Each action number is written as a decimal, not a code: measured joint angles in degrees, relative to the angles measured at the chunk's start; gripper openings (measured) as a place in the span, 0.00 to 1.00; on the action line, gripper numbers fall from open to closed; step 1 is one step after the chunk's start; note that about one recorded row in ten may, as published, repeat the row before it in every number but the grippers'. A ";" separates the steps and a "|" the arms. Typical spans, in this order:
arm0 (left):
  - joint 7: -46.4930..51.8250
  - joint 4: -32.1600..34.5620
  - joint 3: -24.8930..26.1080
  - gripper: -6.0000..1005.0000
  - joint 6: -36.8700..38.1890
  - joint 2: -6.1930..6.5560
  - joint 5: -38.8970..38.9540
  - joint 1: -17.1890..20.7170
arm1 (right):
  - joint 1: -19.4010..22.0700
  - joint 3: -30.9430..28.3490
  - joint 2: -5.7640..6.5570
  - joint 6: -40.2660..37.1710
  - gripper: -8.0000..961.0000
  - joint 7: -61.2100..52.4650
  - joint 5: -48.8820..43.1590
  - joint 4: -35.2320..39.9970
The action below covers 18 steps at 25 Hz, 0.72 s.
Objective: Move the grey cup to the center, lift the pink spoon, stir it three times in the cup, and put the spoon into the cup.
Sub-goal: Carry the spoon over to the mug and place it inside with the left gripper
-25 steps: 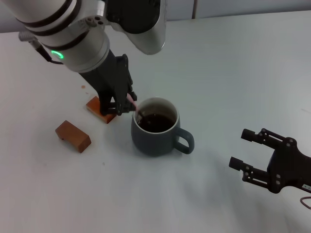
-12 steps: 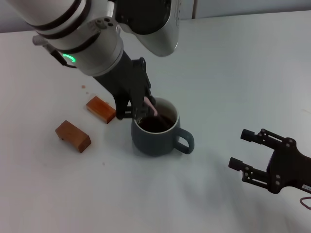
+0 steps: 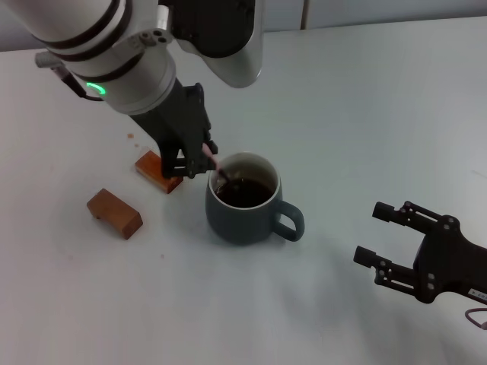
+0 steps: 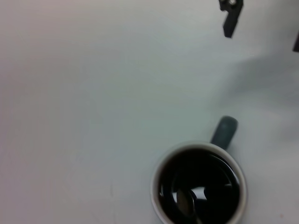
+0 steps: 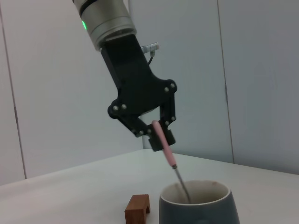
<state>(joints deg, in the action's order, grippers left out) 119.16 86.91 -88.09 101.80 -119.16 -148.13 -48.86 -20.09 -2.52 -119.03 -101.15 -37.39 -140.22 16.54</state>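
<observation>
The grey cup (image 3: 245,199) stands near the middle of the table with dark liquid inside and its handle toward my right side. It also shows in the left wrist view (image 4: 198,184) and the right wrist view (image 5: 198,205). My left gripper (image 3: 199,158) is shut on the pink spoon (image 5: 163,143) and holds it tilted over the cup's left rim. The spoon's metal bowl (image 4: 185,201) dips into the liquid. My right gripper (image 3: 379,233) is open and empty over the table at the front right, away from the cup.
Two brown blocks lie left of the cup: one (image 3: 114,212) at the front left, one (image 3: 156,171) partly under my left gripper; one block shows in the right wrist view (image 5: 137,208). A wall stands behind the table.
My left gripper moved right over the cup, then swung back left to the cup's left rim, carrying the spoon through the liquid. The right gripper shifted slightly.
</observation>
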 joint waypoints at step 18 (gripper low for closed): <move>-1.23 -0.63 -1.27 0.19 -1.28 0.08 5.32 1.28 | 0.14 -0.03 -0.15 0.10 0.78 0.22 0.00 -0.11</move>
<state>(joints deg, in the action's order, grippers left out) 117.93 86.28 -89.36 100.52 -119.08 -142.81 -47.58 -19.96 -2.55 -119.18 -101.05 -37.17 -140.22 16.43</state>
